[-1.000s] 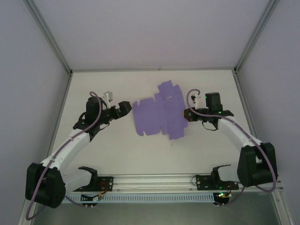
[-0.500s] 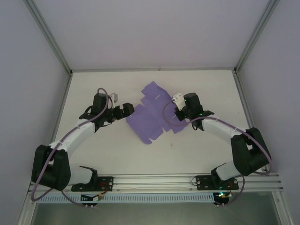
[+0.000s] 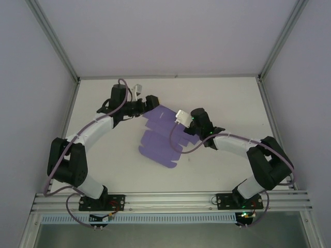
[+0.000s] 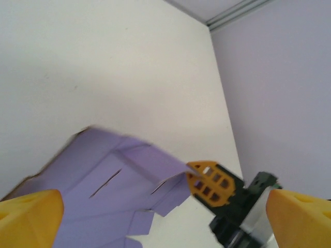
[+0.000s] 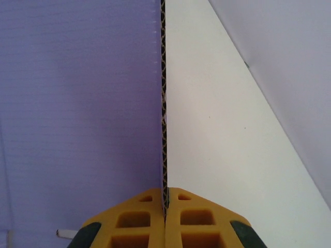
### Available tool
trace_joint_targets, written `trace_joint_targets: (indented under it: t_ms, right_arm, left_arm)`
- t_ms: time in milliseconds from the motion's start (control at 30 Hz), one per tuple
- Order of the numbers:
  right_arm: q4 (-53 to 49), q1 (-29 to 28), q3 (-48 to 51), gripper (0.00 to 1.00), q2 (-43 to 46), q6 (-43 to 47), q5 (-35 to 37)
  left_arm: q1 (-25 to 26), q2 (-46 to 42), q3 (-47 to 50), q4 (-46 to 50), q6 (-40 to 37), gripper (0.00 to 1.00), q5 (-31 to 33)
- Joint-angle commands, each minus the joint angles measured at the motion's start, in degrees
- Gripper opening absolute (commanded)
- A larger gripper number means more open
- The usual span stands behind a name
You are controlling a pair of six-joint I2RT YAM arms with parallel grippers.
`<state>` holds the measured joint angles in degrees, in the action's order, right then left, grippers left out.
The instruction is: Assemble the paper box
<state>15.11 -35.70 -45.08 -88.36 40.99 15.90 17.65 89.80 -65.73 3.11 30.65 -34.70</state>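
My right hand [image 5: 165,202] is clenching the paper box [image 5: 77,103] by its edge; left hand [image 3: 150,102] is hovering released, flap just ahead. I'm pinching firmly, folding along creases, avoiding buckling.

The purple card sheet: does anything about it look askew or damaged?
The paper box, an unfolded sheet, lies diagonally to the table edges, one edge pinched in the shut right gripper. I see no tear or crush.
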Motion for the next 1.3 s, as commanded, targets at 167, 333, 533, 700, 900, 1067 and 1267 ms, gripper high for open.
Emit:
trace_joint_targets:
  t_ms: [167, 333, 533, 700, 900, 1067, 1267]
  right_arm:
    - [14.1, -3.1, 2.1, 0.0, -3.9, 9.8, 8.2]
    - [16.0, -4.3, 1.0, 0.0, -6.3, 13.3, 12.1]
    - [14.5, -4.3, 0.1, 0.0, -6.8, 12.2, 12.4]
    - [14.6, -4.7, 0.4, 0.0, -6.5, 11.1, 11.3]
    - [14.9, -4.9, 0.7, 0.0, -5.6, 8.6, 9.5]
    - [15.1, -5.1, 1.2, 0.0, -4.9, 6.2, 6.5]
    - [16.4, -5.4, 2.2, 0.0, -4.9, 5.7, 6.2]
  left_arm:
    - [3.8, 5.5, -12.6, 14.3, -6.3, 1.0, 3.1]
    - [5.7, 8.6, -14.4, 17.1, -8.4, 0.86, 3.0]
    - [6.2, 9.1, -12.8, 19.4, -9.1, 0.78, 7.2]
    - [6.6, 11.0, -11.9, 16.7, -8.0, 0.74, 5.3]
    - [7.2, 14.0, -11.1, 10.1, -4.6, 0.64, -1.3]
    - [7.2, 15.5, -7.4, -4.3, 3.4, 0.61, -8.9]
    - [7.3, 15.8, -5.1, -12.3, 7.8, 0.55, -9.9]
